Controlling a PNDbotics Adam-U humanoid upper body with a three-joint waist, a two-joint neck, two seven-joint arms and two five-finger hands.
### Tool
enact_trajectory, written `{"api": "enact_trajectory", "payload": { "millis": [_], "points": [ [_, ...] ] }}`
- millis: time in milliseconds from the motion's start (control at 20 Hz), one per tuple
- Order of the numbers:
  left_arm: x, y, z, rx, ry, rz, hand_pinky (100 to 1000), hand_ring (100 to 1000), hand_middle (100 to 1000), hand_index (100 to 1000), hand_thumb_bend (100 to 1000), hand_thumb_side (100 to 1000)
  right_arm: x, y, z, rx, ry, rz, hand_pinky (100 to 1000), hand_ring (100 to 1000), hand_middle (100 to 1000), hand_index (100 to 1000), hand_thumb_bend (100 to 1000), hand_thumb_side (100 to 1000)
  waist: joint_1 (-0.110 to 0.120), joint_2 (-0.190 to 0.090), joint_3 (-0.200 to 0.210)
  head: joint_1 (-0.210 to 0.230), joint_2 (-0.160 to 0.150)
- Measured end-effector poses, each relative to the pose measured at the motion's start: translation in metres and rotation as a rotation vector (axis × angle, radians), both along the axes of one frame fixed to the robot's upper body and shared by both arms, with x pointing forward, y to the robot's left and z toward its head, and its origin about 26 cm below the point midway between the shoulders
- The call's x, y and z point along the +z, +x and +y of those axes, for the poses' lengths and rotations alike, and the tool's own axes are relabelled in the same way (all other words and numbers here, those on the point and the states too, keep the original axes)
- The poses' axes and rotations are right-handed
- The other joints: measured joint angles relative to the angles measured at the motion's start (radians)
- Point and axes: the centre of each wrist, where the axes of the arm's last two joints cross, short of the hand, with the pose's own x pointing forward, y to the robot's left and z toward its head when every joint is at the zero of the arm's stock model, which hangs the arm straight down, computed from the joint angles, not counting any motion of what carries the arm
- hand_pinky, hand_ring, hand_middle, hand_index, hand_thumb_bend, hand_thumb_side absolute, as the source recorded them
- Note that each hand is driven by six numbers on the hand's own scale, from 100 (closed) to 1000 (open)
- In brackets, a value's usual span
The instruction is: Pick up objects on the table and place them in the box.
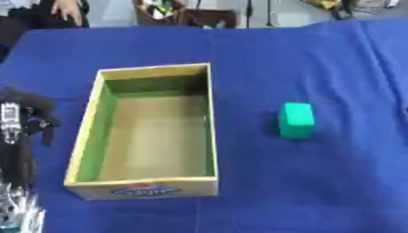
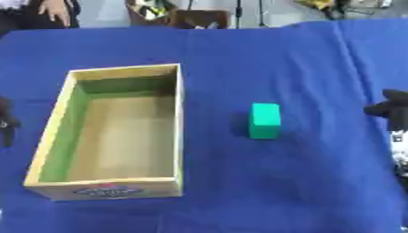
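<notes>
— Right eye view: green block on blue cloth, right of box, apart from it, long axis running away from robot.

— Nearer hand?

— Right hand, at right edge, level with block, holding nothing; fingers cannot tell. Left hand beyond box, fingers curled, empty.

— So probably reach leftward with right.

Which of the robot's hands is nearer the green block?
The right hand, at the right edge; the left hand sits beyond the box from the green block.
</notes>
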Motion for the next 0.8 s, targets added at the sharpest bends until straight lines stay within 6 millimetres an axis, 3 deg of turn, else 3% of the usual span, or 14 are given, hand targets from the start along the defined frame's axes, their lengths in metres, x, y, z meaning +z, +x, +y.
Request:
{"api": "enact_trajectory", "payload": {
  "millis": [150, 300, 550, 800],
  "points": [
    [-0.001, 0.0, 0.0, 0.001, 0.0, 0.004, 100, 351, 475, 467, 100, 894, 0.018, 0.004, -0.008, -0.052, -0.128, -0.047, 728, 699, 622, 801, 100, 881, -0.001, 0.0, 0.0, -0.004, 0.0],
    [-0.001, -0.001, 0.0, 0.0, 0.002, 0.007, 100, 351, 475, 467, 100, 894, 0.05, 0.011, -0.015, -0.125, -0.349, -0.118, 743, 742, 684, 824, 100, 1000, -0.002, 0.0, 0.006, -0.011, 0.0],
    [-0.003, -0.001, 0.001, -0.002, 0.005, 0.014, 100, 351, 476, 467, 100, 894, 0.109, 0.018, -0.012, -0.232, -0.773, -0.197, 766, 779, 740, 844, 100, 1000, -0.005, -0.004, 0.02, -0.032, 0.0],
    [-0.003, -0.001, 0.0, -0.012, 0.011, 0.018, 100, 352, 476, 468, 100, 895, 0.146, 0.02, 0.002, -0.268, -1.105, -0.221, 793, 809, 768, 863, 100, 1000, -0.01, -0.005, 0.032, -0.058, 0.0]
  ]
}}
